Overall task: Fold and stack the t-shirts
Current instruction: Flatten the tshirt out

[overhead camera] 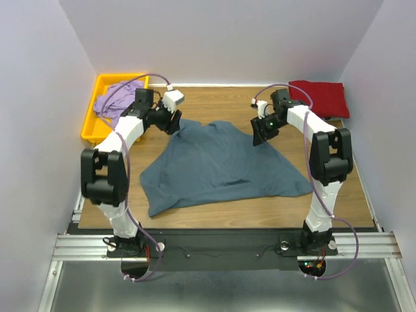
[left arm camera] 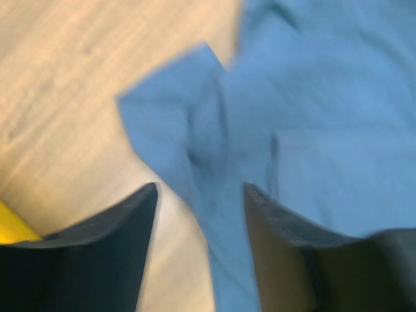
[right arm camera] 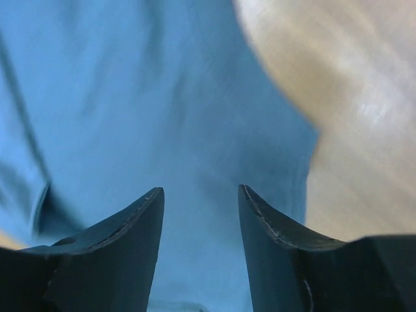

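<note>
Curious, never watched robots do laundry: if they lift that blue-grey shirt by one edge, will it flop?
Probably floppy: the blue-grey shirt lies limp and wrinkled. Likely light, as the cloth looks thin. Pushed, it would probably bunch, not slide, given its creases.

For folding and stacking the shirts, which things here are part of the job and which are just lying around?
Part of the job: blue-grey t-shirt, spread mid-table; dark red t-shirt, far right corner; lavender t-shirt, heaped in the yellow tray.
Just lying about: yellow tray; wooden table.

High rear overview, wrist closeups sharing shirt [overhead camera: 221,162]
</note>
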Controlling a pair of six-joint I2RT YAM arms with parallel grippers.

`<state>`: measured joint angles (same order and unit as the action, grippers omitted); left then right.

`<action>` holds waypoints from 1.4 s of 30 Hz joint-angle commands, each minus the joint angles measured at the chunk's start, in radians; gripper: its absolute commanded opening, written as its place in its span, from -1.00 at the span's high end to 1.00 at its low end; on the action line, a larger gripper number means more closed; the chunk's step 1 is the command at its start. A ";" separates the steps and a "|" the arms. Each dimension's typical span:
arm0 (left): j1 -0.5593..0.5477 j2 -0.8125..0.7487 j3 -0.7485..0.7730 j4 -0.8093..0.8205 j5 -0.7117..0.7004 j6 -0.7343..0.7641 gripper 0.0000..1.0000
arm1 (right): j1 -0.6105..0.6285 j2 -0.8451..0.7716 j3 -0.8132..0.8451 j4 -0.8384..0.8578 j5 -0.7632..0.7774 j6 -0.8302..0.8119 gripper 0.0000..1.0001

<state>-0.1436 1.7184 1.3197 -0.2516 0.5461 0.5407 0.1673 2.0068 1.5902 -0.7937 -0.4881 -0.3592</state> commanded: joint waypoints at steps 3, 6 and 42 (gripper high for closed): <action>-0.031 0.191 0.174 0.104 -0.067 -0.171 -0.47 | 0.024 0.134 0.166 0.114 0.098 0.135 -0.17; -0.054 0.259 0.237 0.103 -0.115 -0.188 -0.48 | 0.046 0.197 0.212 0.114 0.141 0.138 -0.18; -0.067 0.333 0.279 -0.069 -0.084 -0.030 1.00 | 0.043 -0.019 0.068 -0.299 0.079 -0.231 -0.20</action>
<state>-0.2085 2.1662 1.6630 -0.2878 0.4599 0.4332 0.2108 1.9518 1.4902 -1.0500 -0.3027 -0.6292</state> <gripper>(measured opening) 0.033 0.591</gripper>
